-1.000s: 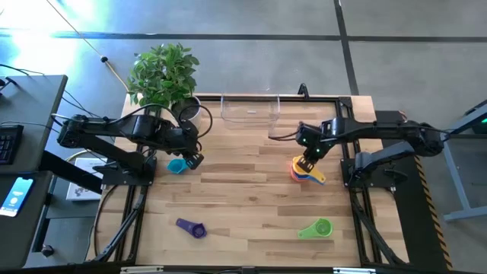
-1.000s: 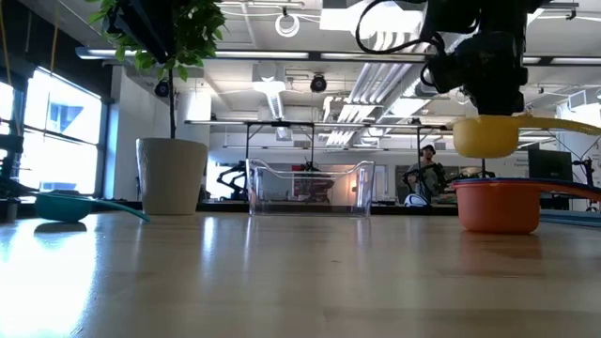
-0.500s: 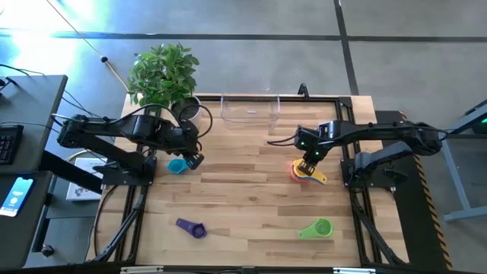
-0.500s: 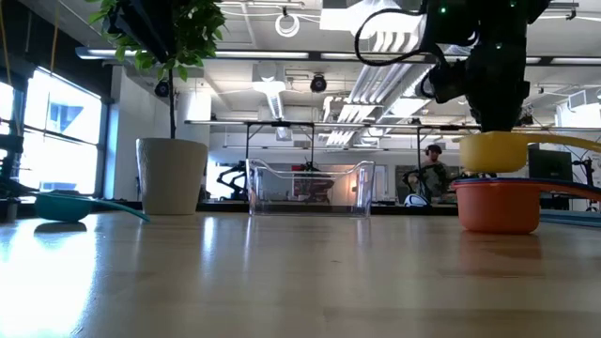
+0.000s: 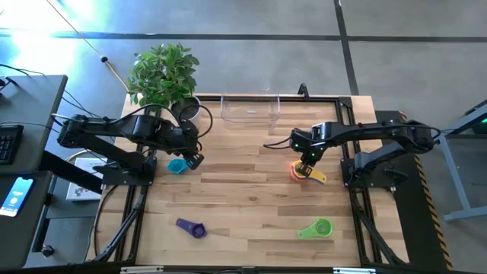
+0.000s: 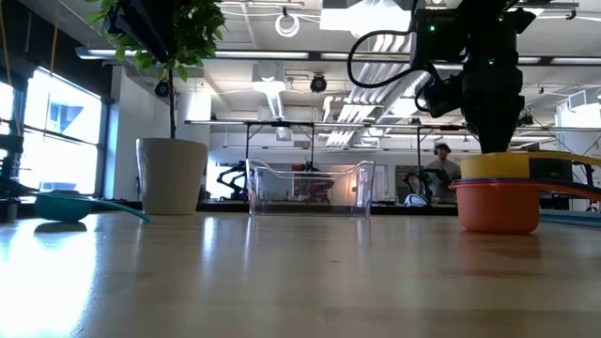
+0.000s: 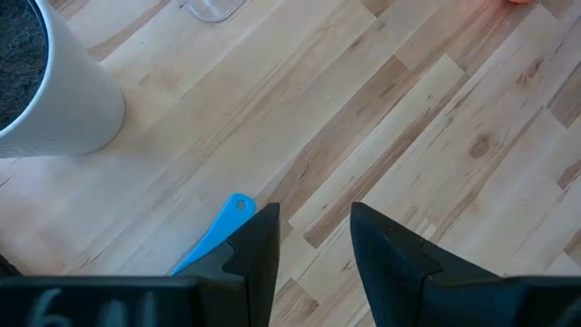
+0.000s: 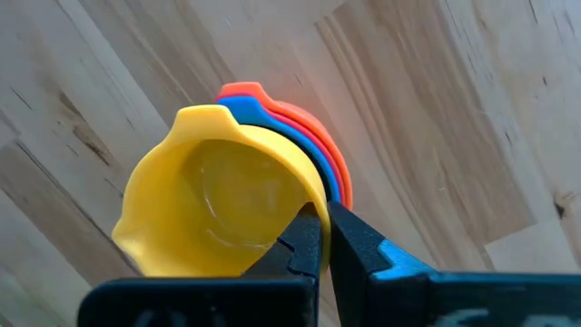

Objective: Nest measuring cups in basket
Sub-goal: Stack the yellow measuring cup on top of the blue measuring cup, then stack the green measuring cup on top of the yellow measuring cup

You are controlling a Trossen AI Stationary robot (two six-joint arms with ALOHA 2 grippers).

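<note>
The clear basket [image 5: 249,109] at the table's far edge holds no cups. On the right side of the table [image 5: 243,198], the yellow cup [image 8: 213,195] sits in the blue and orange cups [image 6: 498,202]; the right gripper [image 8: 322,241] pinches its rim. The left gripper [image 7: 313,241], jaws apart, hovers beside the teal cup [image 5: 177,165].
</note>
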